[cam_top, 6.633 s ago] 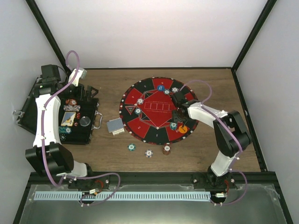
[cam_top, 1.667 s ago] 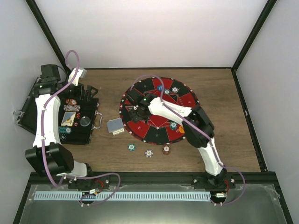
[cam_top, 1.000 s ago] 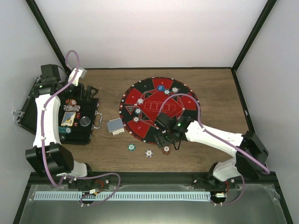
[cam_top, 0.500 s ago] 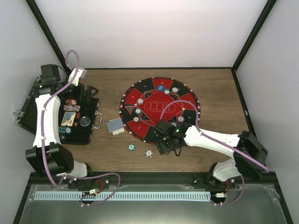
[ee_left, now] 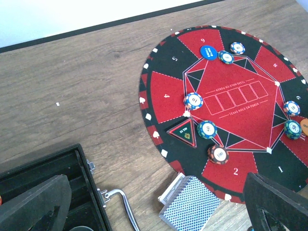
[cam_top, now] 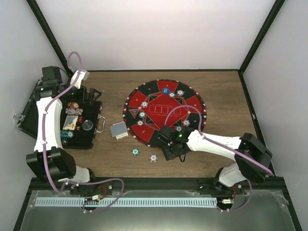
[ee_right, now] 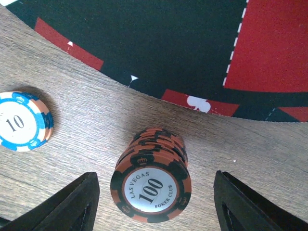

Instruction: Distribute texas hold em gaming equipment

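In the right wrist view a stack of orange-and-black "100" poker chips (ee_right: 151, 190) stands on the wood just off the mat's edge. My right gripper (ee_right: 159, 204) is open, one finger on each side of the stack, not touching it. In the top view this gripper (cam_top: 172, 150) hides the stack. A blue "10" chip (ee_right: 21, 120) lies to its left. The deck of cards (cam_top: 119, 130) with grey-blue backs lies left of the mat and shows in the left wrist view (ee_left: 190, 204). My left gripper (cam_top: 90, 96) is open and empty over the case.
The round red-and-black mat (cam_top: 163, 113) holds several chips, a blue button (ee_left: 208, 50) and an orange button (ee_left: 305, 126). A green chip (cam_top: 136, 151) and a blue chip (cam_top: 153, 157) lie on the wood in front. The open black case (cam_top: 79, 122) stands at the left.
My right arm swung from the mat's left side to the front edge and came down around the orange chip stack. The left arm has not moved.
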{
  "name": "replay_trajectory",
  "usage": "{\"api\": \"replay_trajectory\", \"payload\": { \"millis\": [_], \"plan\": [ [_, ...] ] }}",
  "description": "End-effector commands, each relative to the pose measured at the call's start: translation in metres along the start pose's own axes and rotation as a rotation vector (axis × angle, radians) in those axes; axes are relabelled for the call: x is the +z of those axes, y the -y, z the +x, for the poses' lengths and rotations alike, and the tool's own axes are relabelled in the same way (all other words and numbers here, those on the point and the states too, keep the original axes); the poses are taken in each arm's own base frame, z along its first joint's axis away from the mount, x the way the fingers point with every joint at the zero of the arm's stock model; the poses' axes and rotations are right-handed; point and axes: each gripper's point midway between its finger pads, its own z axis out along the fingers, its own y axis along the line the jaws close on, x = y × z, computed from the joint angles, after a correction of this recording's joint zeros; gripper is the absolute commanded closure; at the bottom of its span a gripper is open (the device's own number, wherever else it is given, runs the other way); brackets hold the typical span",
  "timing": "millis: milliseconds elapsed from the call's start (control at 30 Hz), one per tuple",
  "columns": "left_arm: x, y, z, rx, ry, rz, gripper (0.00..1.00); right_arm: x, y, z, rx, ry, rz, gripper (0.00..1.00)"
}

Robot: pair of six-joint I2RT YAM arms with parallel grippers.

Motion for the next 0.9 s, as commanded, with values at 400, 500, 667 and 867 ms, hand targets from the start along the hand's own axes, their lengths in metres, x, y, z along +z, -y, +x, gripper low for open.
{"api": "replay_trajectory", "payload": {
  "millis": [400,500,667,867],
  "plan": [
    [-0.0074,-0.0012,-0.0105,0.033,0.026,-0.012,0.0,0.0097,-0.0027,0.0,-0.011,0.0,0.003,0.41],
    [-0.0074,-0.001,-0.0103,0.033,0.026,-0.012,0.0,0.011,-0.0022,0.0009,-0.013,0.0,0.004,0.42],
    [-0.0074,-0.0016,-0.0097,0.033,0.024,-0.015,0.0,0.0114,-0.0016,0.0012,-0.013,0.0,0.007,0.49],
    [-0.0074,-0.0017,-0.0091,0.035,0.022,-0.018,0.0,0.0088,-0.0013,-0.0001,-0.01,0.008,0.007,0.61]
  ]
}}
